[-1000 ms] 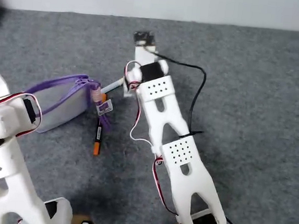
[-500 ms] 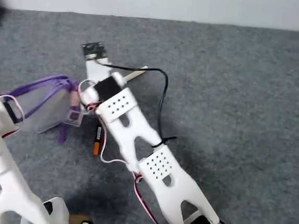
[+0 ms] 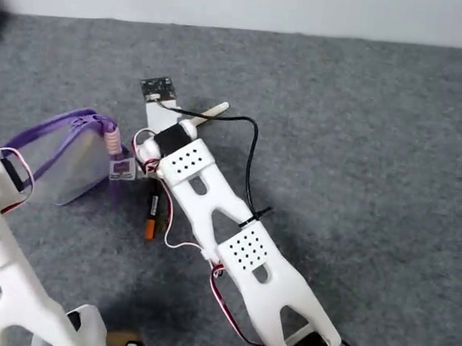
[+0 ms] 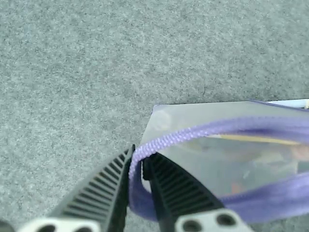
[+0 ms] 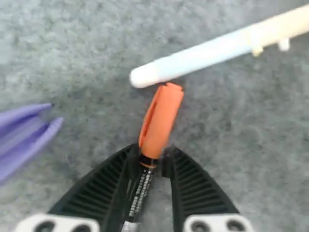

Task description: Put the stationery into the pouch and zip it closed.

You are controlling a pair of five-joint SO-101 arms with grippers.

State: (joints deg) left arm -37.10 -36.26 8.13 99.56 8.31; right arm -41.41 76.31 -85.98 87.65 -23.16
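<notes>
The clear pouch (image 3: 70,159) with its purple zipper band lies at the left of the grey carpet, its mouth gaping. My left gripper (image 4: 137,157) is shut on the purple edge of the pouch (image 4: 217,145) at its far-left corner. A black marker (image 3: 152,208) with an orange cap lies just right of the pouch. My right gripper (image 5: 150,149) is closing on the marker (image 5: 161,116) just behind the cap. A white pen (image 3: 208,112) lies beyond it, and the marker's cap points toward the pen (image 5: 217,50). Faint shapes show through the pouch wall.
The pouch's zipper pull with its small tag (image 3: 120,163) hangs close to the right arm's wrist. Purple strap ends (image 5: 24,128) lie beside the right gripper. A pale wall (image 3: 246,4) borders the carpet at the back, and open carpet (image 3: 378,153) spreads to the right.
The right arm swung left from near the white pen to over the marker's cap end, then eased slightly back. The pouch slid a little left. The marker has stayed in place.
</notes>
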